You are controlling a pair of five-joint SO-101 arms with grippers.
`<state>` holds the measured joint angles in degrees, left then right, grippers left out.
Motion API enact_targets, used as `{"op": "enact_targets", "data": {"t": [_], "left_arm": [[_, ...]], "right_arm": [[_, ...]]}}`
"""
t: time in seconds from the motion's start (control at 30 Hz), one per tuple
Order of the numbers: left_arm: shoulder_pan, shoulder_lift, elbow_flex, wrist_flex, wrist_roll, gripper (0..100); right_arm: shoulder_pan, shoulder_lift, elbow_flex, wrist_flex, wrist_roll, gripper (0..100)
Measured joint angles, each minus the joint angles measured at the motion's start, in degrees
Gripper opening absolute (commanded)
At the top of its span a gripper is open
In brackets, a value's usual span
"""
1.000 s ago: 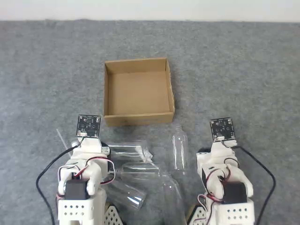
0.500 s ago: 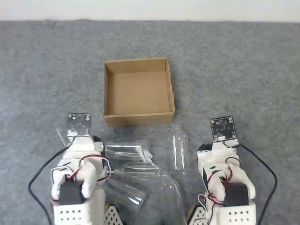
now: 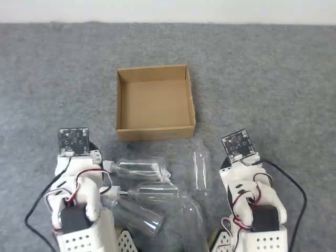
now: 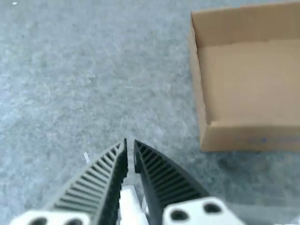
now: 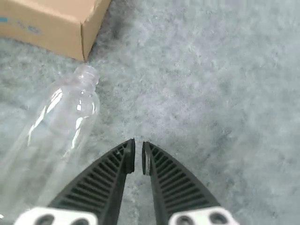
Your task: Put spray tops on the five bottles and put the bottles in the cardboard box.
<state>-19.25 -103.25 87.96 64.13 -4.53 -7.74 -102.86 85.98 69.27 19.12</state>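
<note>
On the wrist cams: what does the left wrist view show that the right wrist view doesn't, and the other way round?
Left wrist: the open inside of the cardboard box, and the left gripper, jaws nearly closed, with a white piece I can't identify between them near their base.
Right wrist: a clear bottle with no top, lying on its side, and the right gripper, jaws nearly closed with nothing between them.
Both: the box's outer wall and the grey carpet.

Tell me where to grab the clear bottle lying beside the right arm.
Pinch the bottle across its straight body, below the shoulder, the right tool coming from above. It lies on its side, neck toward the cardboard box, both round sides free.
</note>
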Motion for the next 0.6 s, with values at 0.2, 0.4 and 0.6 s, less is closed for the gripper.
{"op": "enact_targets", "data": {"t": [0.2,0.4,0.6], "left_arm": [[-0.2,0.0,0.0,2.3,-1.8,2],[-0.2,0.0,0.0,2.8,-2.2,2],[-0.2,0.0,0.0,2.8,-2.4,2]], "right_arm": [[0.0,0.1,-5.0,-2.2,0.8,0.9],[-1.3,-0.8,-15.7,-0.9,0.9,1.0],[-5.5,-1.0,-23.8,0.8,1.0,2.3]]}}
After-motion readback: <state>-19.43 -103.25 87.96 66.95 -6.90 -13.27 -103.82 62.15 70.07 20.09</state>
